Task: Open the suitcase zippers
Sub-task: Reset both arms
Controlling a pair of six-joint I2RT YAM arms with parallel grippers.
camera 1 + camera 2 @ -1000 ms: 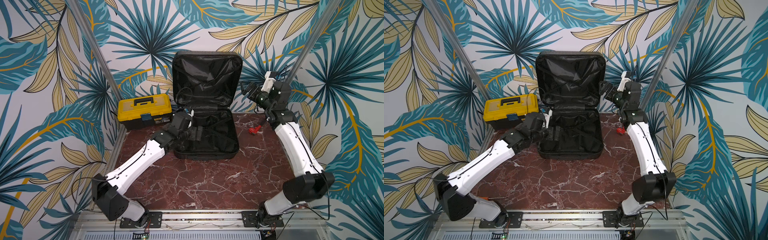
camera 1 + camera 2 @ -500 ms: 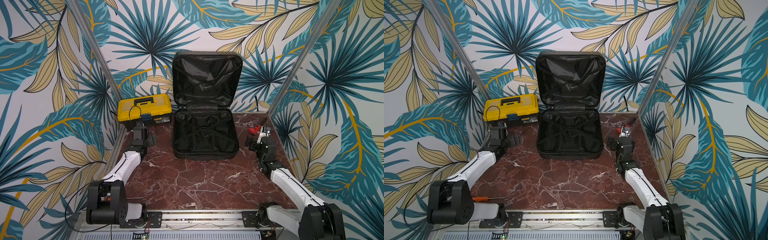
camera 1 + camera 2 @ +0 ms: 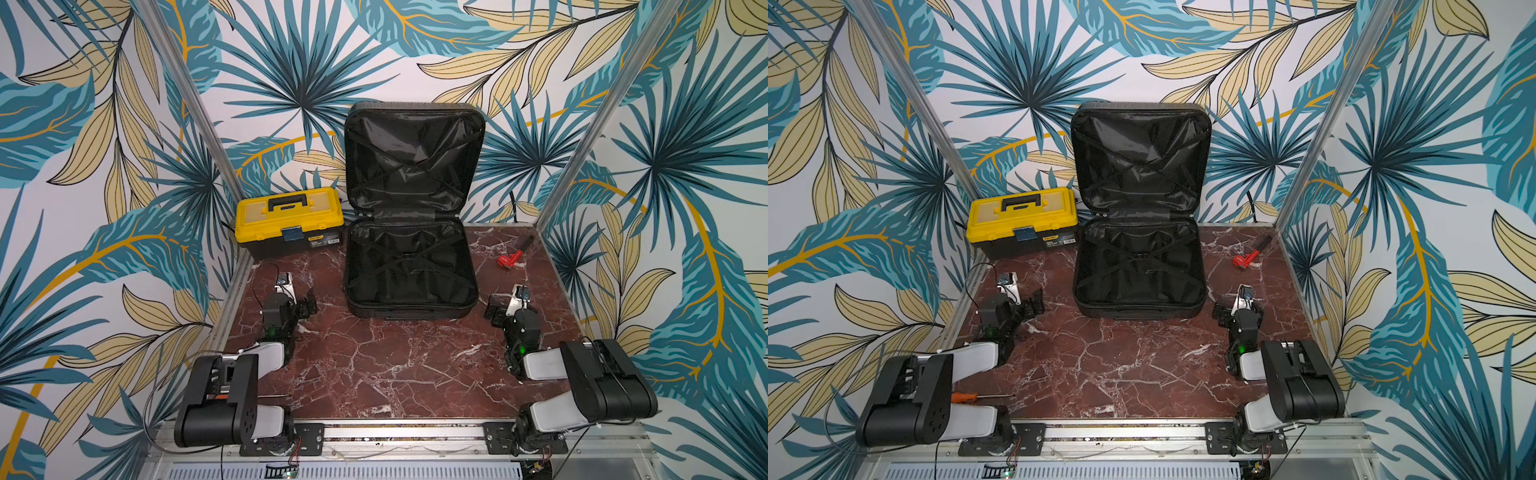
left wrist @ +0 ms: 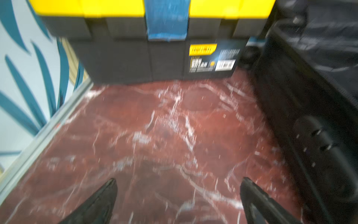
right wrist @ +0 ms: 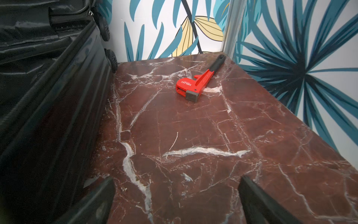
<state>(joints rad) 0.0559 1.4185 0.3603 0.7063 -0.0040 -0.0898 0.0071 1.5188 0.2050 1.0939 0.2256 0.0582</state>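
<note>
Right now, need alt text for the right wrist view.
A red pipe wrench with a black handle lies on a dark red marble table, near the corner of leaf-patterned walls. The black ribbed suitcase sits alongside, two small wheels at its far end. The right pincer is open and empty over bare marble.

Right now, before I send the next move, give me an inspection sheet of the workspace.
Surface: red marble table, bare at the front.
Job's things: suitcase lies open, lid upright against the back wall.
Clutter: yellow toolbox, red pipe wrench, orange-handled screwdriver.
Grippers: left gripper and right gripper flank the suitcase, jaws open, empty.
Cables: black cable looping over the left wrist.
Surroundings: leaf-print walls, metal corner posts.
</note>
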